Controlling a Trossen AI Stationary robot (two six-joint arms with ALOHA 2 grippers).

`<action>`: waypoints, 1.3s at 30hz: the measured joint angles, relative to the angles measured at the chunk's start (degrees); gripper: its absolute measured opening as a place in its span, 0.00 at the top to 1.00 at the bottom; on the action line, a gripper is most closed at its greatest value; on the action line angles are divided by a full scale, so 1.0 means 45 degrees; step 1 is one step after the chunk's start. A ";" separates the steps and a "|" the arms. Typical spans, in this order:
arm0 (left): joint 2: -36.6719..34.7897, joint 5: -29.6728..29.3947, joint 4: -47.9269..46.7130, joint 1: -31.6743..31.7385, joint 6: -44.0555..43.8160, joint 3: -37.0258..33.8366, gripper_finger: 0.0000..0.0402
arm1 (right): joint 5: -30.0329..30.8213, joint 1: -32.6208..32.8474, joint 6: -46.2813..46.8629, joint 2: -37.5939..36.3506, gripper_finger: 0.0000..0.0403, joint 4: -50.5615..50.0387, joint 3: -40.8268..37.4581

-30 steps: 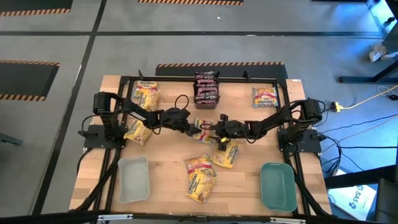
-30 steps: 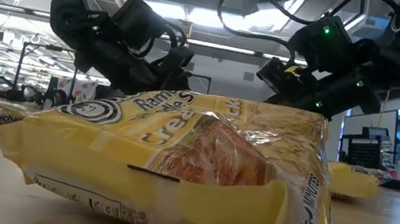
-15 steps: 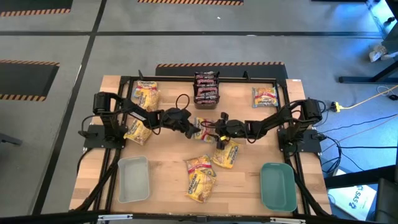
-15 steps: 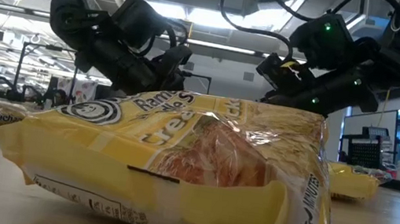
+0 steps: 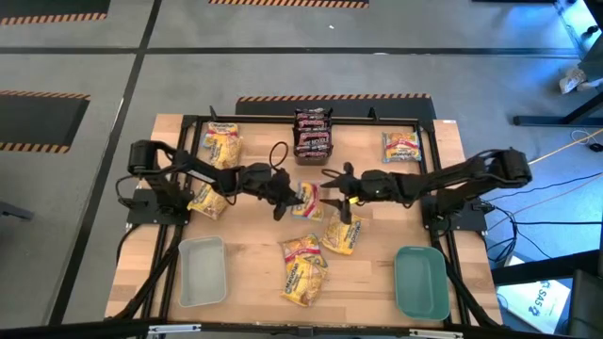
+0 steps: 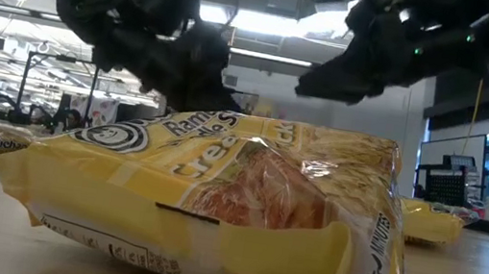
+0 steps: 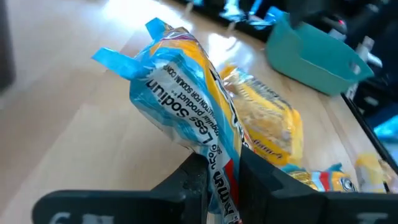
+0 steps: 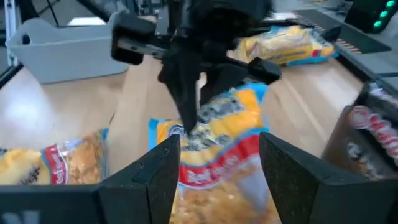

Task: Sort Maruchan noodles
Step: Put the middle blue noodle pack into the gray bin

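Note:
A Maruchan noodles packet, orange-yellow with blue ends [image 5: 307, 198], sits mid-table between my two grippers. My left gripper [image 5: 289, 196] is shut on it. The same packet [image 7: 186, 93] fills the left wrist view. My right gripper [image 5: 334, 198] stands open just right of it, and the packet [image 8: 217, 140] shows between and beyond its fingers. Whether they touch it cannot be told. Other packets lie flat on the table: yellow ones [image 5: 223, 143] [image 5: 209, 198] [image 5: 303, 268] [image 5: 341, 234], a dark brown stack [image 5: 314, 132] and a pinkish one [image 5: 402, 146]. My left gripper pinches the packet between its two fingers at the wrapper beside the red band [image 7: 219, 177]. The fingers [image 8: 186, 112] come down on it from above, slanting from the table's left. The packet stands tilted up past the fingers, blue end [image 7: 155, 30] farthest from them.
A pale grey tray [image 5: 201, 271] stands at the near left and a teal tray [image 5: 421, 281] at the near right. A black frame [image 5: 283, 120] rims the table. In the low view a large yellow packet [image 6: 214, 210] blocks most of the scene.
My left gripper has shut on the orange-and-blue packet, taking hold of it. In the low view both grippers have risen. My right arm has stretched out and its gripper has turned, staying open beside the packet.

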 joint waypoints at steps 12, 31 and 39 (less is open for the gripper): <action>-0.1277 -0.1122 -0.1968 -0.1265 0.4217 0.0145 0.88 | -0.0957 0.0000 0.1410 -0.0103 0.30 -0.3871 0.2219; -0.1310 -0.4160 -1.0767 -0.2708 0.6433 0.5137 0.88 | -0.2211 0.0000 0.0199 0.2803 0.28 -0.8156 0.5380; -0.1310 -0.4356 -1.0808 -0.2715 0.6291 0.5348 0.88 | -0.2198 0.0000 -0.0477 0.2974 0.53 -0.7988 0.5387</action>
